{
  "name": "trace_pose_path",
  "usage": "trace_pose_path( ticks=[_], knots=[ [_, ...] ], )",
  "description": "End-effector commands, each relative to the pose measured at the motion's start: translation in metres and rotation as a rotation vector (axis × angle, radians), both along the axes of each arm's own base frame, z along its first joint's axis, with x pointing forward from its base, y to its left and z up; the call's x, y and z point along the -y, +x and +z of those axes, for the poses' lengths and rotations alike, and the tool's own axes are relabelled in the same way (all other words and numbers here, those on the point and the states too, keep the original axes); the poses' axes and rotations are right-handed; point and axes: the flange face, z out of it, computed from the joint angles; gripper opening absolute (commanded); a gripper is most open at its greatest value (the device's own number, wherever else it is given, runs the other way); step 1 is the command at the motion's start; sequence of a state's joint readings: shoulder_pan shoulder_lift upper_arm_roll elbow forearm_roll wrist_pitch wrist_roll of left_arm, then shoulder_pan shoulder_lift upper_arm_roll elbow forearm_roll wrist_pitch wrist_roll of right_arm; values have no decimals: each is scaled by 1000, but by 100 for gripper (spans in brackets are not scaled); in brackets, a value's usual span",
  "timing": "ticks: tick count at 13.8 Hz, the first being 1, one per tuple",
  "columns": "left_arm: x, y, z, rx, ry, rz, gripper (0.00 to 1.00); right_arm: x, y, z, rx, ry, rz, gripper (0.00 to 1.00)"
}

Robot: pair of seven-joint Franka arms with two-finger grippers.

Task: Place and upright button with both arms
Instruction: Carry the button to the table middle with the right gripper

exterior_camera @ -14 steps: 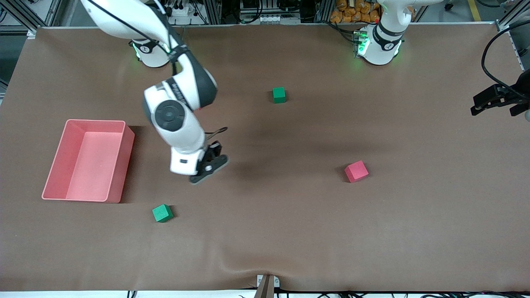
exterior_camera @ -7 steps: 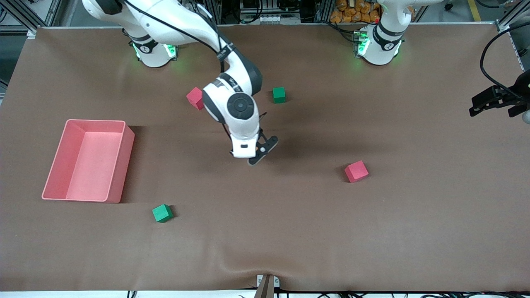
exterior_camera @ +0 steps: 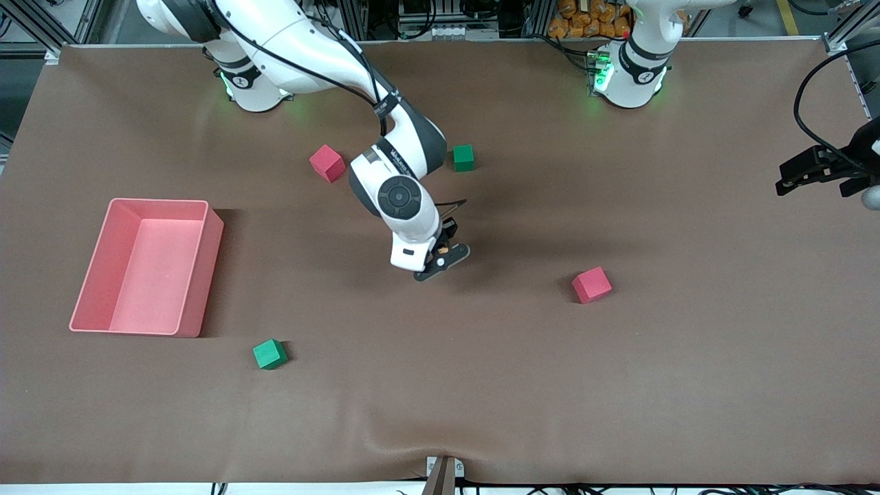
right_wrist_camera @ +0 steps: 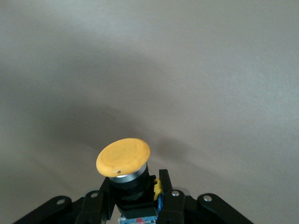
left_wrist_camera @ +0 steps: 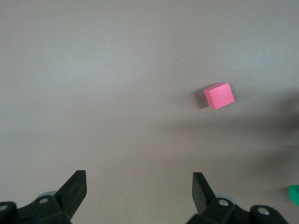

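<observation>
While hanging over the bare brown table [exterior_camera: 481, 385] near its middle, gripping the button [right_wrist_camera: 124, 158] in the right gripper [exterior_camera: 440, 260], fingers [right_wrist_camera: 166, 196] clenched on the black body, orange cap tilted up and clear of the tabletop. Waiting at the left arm's end of the table with the left gripper [exterior_camera: 815, 173], fingertips [left_wrist_camera: 77, 186] spread wide, grasping nothing. Lying apart on the table: two red cubes [exterior_camera: 592, 284] [exterior_camera: 327, 163], two green cubes [exterior_camera: 463, 157] [exterior_camera: 269, 354], and a pink bin [exterior_camera: 196, 275] toward the right arm's end.
</observation>
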State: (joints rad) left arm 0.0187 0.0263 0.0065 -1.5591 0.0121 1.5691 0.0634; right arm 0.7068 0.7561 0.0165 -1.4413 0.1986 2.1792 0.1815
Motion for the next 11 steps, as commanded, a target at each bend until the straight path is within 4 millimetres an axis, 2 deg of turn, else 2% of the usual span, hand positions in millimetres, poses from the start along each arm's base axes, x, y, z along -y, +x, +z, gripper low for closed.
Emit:
trace_pose_path(
  ticks=[1,3,5,7,11],
  knots=[
    [1,0,2,-5,0,-23,100,12,19,-7,-42,3,-157,9],
    [3,0,2,-5,0,-28,100,9,16,-18,-60,-3,-196,9],
    [5,1,-1,-10,0,-29,100,-1,15,-18,-76,-10,-331,9],
    [6,3,-3,-15,-1,-32,100,-13,13,-26,-79,-14,-363,9],
    [6,3,-5,-18,-1,-34,100,-27,17,-34,-91,-19,-512,9]
  ],
)
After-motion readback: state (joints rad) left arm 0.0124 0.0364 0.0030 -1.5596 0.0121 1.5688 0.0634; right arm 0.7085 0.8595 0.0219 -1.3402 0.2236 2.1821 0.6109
